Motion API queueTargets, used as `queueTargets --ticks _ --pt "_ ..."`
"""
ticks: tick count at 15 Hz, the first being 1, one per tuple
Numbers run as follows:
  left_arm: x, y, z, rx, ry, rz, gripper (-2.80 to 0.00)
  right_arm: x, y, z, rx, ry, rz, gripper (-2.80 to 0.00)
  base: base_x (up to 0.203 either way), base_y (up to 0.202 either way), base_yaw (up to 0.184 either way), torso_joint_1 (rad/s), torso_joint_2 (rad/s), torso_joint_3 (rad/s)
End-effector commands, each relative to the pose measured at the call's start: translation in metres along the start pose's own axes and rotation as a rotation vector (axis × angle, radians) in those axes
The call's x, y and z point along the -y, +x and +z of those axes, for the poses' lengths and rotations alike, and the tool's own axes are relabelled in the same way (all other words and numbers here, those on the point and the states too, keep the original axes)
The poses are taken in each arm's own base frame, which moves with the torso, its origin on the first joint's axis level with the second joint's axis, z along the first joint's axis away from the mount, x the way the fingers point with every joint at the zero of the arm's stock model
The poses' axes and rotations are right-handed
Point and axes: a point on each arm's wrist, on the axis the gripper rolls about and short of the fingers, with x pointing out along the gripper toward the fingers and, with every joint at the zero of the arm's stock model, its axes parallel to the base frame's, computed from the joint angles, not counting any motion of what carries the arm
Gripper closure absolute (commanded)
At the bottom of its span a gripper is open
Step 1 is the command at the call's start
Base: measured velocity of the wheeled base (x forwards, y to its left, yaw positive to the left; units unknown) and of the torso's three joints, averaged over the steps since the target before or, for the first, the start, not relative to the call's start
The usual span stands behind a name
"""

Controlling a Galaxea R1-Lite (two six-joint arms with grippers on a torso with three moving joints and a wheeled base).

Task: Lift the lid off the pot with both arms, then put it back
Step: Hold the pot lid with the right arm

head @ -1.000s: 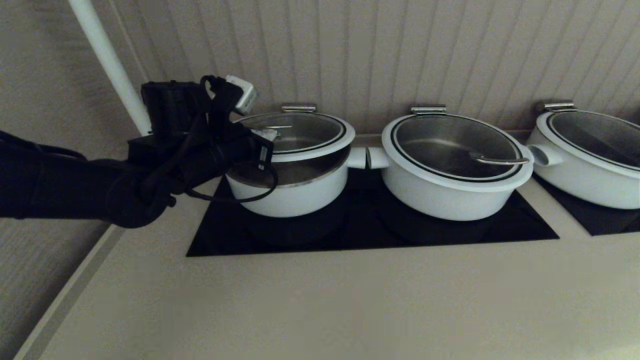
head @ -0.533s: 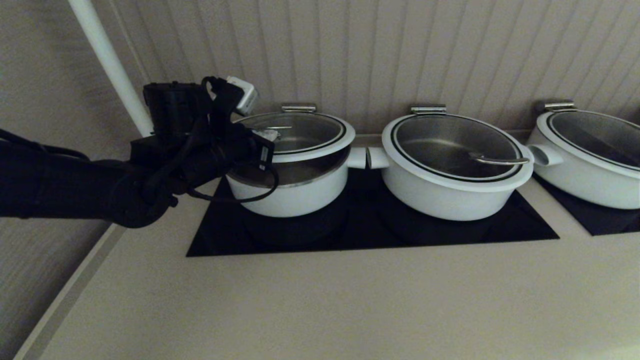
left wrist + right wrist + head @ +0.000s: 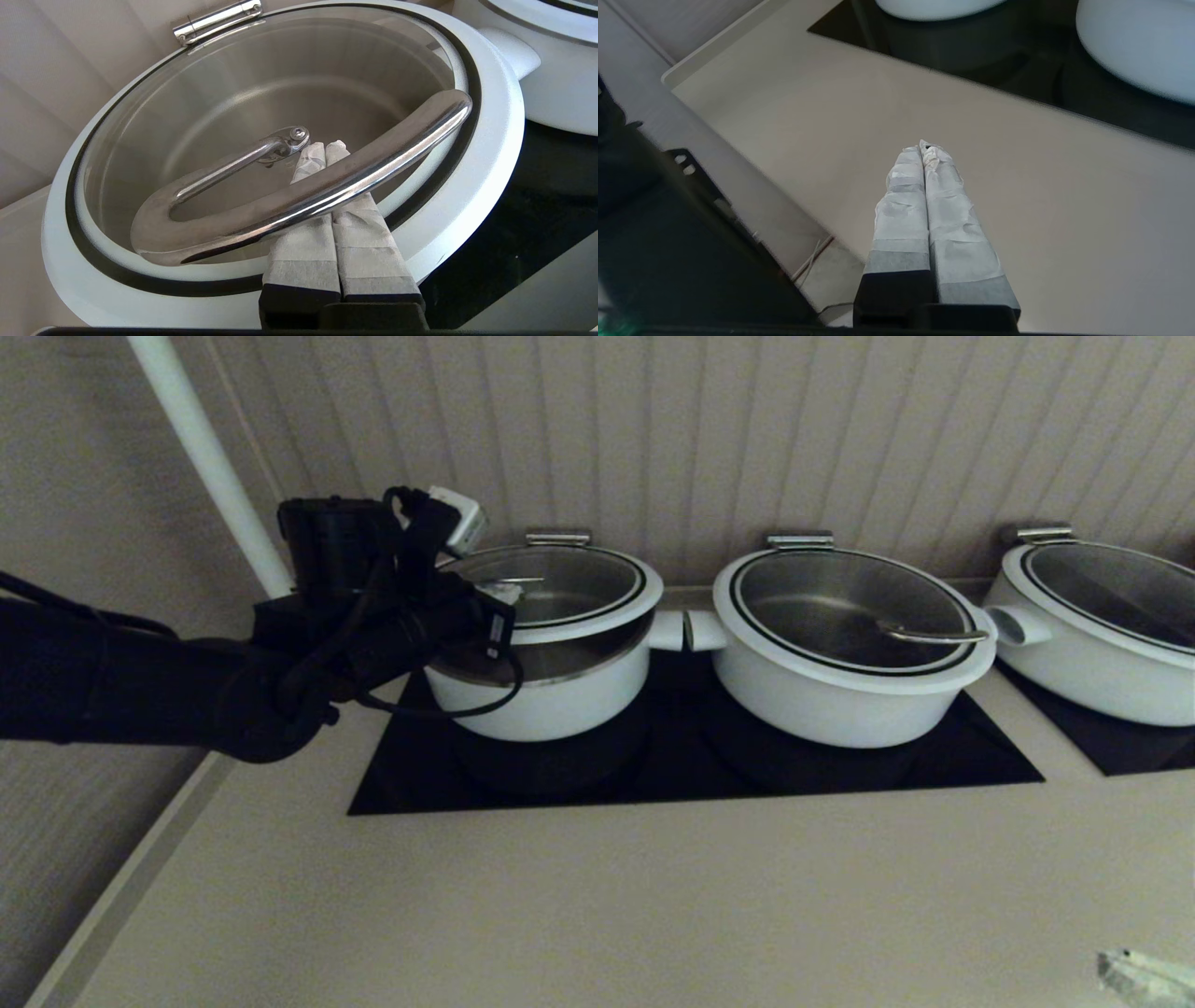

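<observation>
The lid (image 3: 569, 581), glass with a white rim and a curved steel handle (image 3: 327, 186), is tilted up at its front edge above the small white pot (image 3: 551, 695); the pot's steel inside shows in the gap. A steel hinge (image 3: 217, 21) sits at the lid's back edge. My left gripper (image 3: 325, 145) is shut, its taped fingers (image 3: 303, 233) pressed together and slid under the handle bar, touching it from below. In the head view it sits at the lid's left side (image 3: 499, 590). My right gripper (image 3: 923, 147) is shut and empty above the bare counter, at the near right (image 3: 1134, 973).
A wider white pot with its lid (image 3: 840, 644) stands right of the small pot on the same black cooktop (image 3: 700, 770). A third pot (image 3: 1102, 625) is at the far right. A white pole (image 3: 205, 457) rises at the back left. The beige counter (image 3: 597, 896) lies in front.
My left arm has shifted slightly right and down with the lid still raised. My right gripper's tip has come into the head view at the bottom right.
</observation>
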Motion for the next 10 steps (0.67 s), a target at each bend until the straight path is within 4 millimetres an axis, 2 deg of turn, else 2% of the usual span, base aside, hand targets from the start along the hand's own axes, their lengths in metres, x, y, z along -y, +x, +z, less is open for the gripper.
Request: queueTargets --ticks 1,6,10 --pt "0.000 0.001 -0.002 -0.003 0.001 -0.001 0.00 0.014 0.017 0.001 -0.046 0.038 0.009 0.00 0.000 0.000 0.000 0.000 0.00 0.000" --pt "0.001 0.005 -0.005 -0.013 -0.002 -0.003 0.00 0.035 0.045 0.009 -0.035 0.028 0.049 0.00 0.000 0.000 0.000 0.000 0.00 0.000" --pt "0.001 0.009 -0.005 -0.009 -0.002 -0.002 0.00 0.046 0.062 0.014 -0.010 0.003 0.158 0.00 0.000 0.000 0.000 0.000 0.00 0.000"
